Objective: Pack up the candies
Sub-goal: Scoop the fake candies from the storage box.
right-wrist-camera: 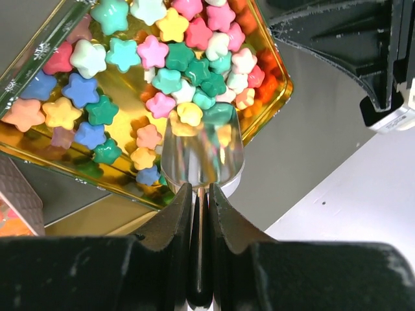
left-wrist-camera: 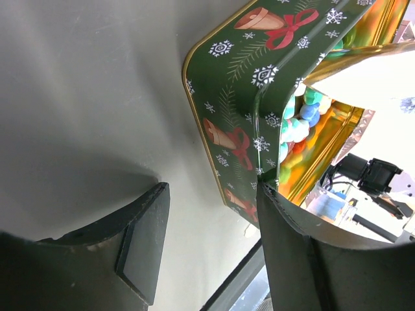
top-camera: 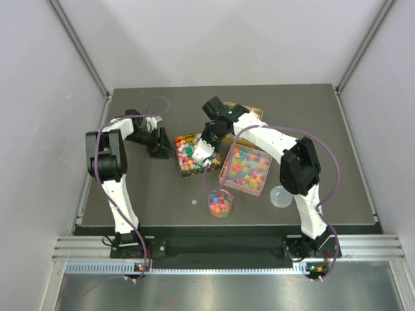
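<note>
Me: Right, my right pincer (right-wrist-camera: 200,189) is clamped on the handle of the clear scoop (right-wrist-camera: 202,149). Its bowl is dug into the candies (right-wrist-camera: 176,57) in the green tin (left-wrist-camera: 227,84).

Desk: And the left?

Me: The left pincer (left-wrist-camera: 211,194) has its jaws apart at the tin's corner. One finger is against the wall and nothing is gripped. I'd say it's bracing the tin.

Desk: Step?

Me: Scooping, I judge. Next I'd lift level and carry to the small cup (top-camera: 210,204), probably, without spilling.

Desk: Count?

Me: On the tabletop (top-camera: 155,201) there's one tin, one clear box (top-camera: 241,188) of candies, one cup, one scoop and one round clear dish (top-camera: 281,196). The candies are too many to count.
</note>
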Controlling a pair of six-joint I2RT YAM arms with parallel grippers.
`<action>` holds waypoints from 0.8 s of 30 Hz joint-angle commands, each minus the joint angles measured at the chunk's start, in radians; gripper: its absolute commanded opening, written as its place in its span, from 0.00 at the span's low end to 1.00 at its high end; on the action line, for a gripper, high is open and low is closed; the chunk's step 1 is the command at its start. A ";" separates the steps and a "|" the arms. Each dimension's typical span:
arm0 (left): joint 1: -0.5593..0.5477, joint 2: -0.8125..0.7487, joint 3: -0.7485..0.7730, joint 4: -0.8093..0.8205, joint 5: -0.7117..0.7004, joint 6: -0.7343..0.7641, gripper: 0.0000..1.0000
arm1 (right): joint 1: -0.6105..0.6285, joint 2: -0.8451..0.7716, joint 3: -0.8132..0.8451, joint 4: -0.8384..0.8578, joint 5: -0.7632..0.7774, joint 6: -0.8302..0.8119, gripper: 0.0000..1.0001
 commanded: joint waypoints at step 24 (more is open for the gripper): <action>-0.033 -0.021 0.029 0.027 0.029 -0.002 0.60 | -0.025 0.203 0.079 -0.246 -0.004 -0.123 0.00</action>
